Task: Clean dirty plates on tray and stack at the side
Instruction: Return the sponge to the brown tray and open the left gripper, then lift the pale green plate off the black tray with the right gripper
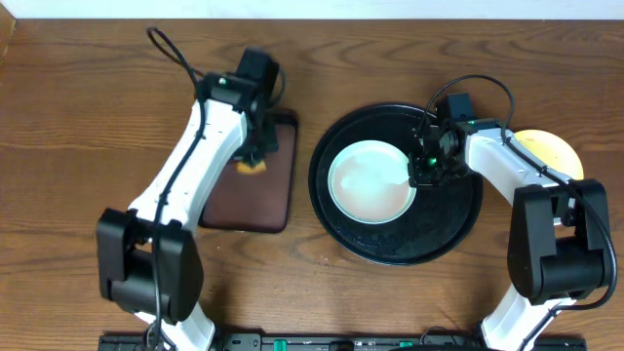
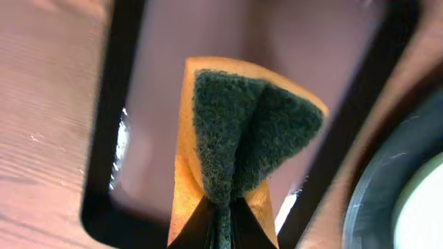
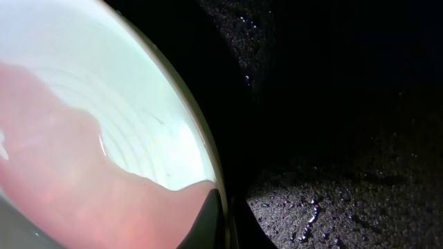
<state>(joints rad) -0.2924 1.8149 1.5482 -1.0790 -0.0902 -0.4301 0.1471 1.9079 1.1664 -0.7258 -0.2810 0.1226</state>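
Your left gripper (image 1: 252, 162) is pinching the sponge (image 2: 232, 138), and the right gripper (image 1: 422, 172) looks clamped on the mint plate (image 1: 366, 183), which is still on the tray (image 1: 429, 242). Yellow plate (image 1: 552, 148) is already parked mid-right of frame, so I'd say you're partway there.

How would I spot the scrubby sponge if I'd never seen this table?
Find the dark brown rectangular tray, left of the big round black tray. There the left claw pinches a small folded sponge. It is the only orange thing with a fuzzy dark green face.
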